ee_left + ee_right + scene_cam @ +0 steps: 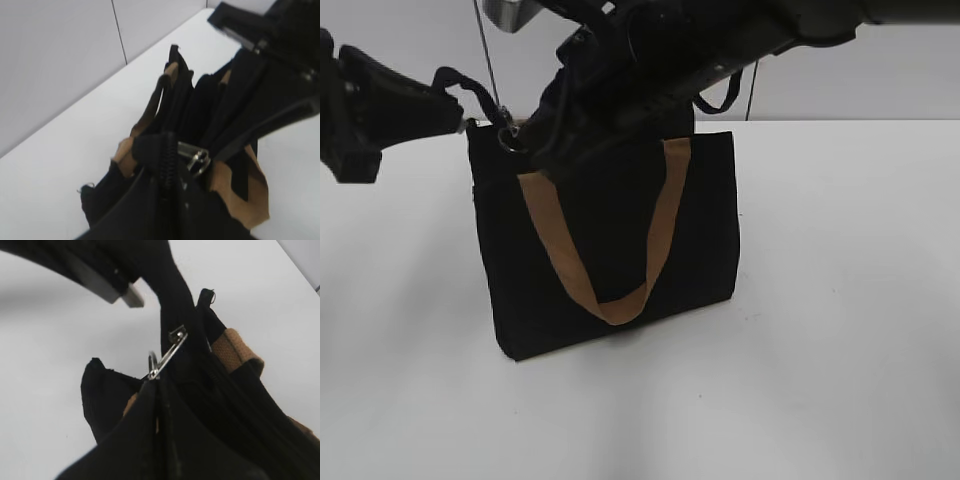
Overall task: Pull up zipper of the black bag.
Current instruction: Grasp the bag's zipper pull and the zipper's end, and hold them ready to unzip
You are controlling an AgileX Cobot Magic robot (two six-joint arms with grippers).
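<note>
Your bag (610, 240) stands on the surface (840, 330). The right tool (525, 140) pinches the pull (165, 354) at its left end; the left tool (460, 112) grips that corner. Next, draw steadily along the zipper (167, 165).

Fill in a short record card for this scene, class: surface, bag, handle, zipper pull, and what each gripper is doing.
surface: white table
bag: black bag, standing upright
handle: tan handle hanging down the front face
zipper pull: silvery metal pull at the bag's top left corner as the exterior view shows it
left gripper: left gripper at that top corner; grip cannot be judged
right gripper: right gripper at the pull; jaws hidden
</note>
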